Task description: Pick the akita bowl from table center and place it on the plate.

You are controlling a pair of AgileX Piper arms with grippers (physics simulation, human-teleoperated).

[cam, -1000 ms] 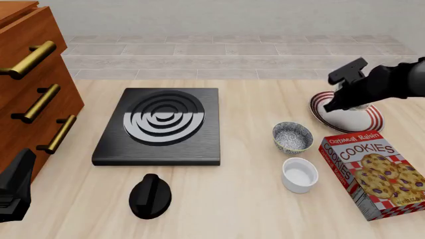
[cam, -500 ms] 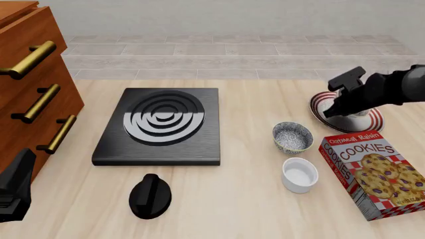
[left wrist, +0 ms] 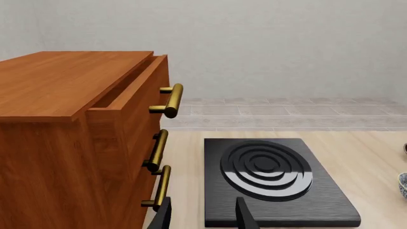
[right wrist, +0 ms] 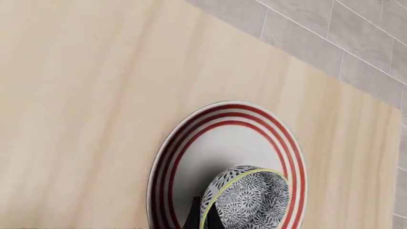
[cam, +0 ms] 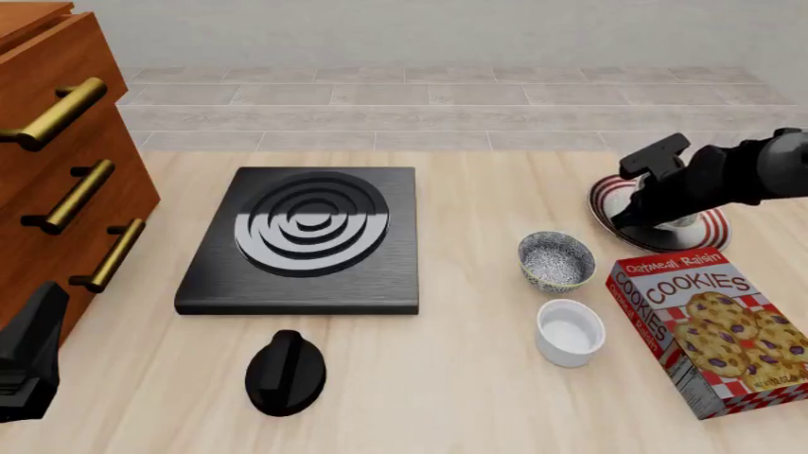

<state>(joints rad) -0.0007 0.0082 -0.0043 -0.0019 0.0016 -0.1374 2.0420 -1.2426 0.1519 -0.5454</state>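
Pale wood tabletop (cam: 442, 378) runs back to a grey tiled ledge, with a wooden dresser (cam: 51, 170) at the left, a black hob (cam: 303, 241) beside it and a dark knob (cam: 286, 372) in front. Right of the hob stand a speckled bowl (cam: 555, 260), a white ramekin (cam: 570, 331) just before it, and a cookie box (cam: 714, 326). Further back on the right lies the plate (cam: 701, 230), red-striped at the rim. The right gripper (right wrist: 202, 218) hangs over the plate with the akita bowl (right wrist: 249, 202) in it; the wrist view shows the dark flowered outside tilted on its side, low above the plate's white middle and seemingly not yet set down, though whether it touches I cannot tell. Its fingers look closed thinly on the bowl's rim, one inside and one outside. The left gripper (left wrist: 203, 217) sits idle near the dresser, its fingers apart with nothing between them. As a judgement, the bowl is rigid glazed ceramic: fairly light but smooth, likely to slip or swing in a rim pinch, and liable to chip or clatter if dropped. A hold across the wall near the rim suits it best, and it wants levelling and lowering gently onto the plate's centre before release.
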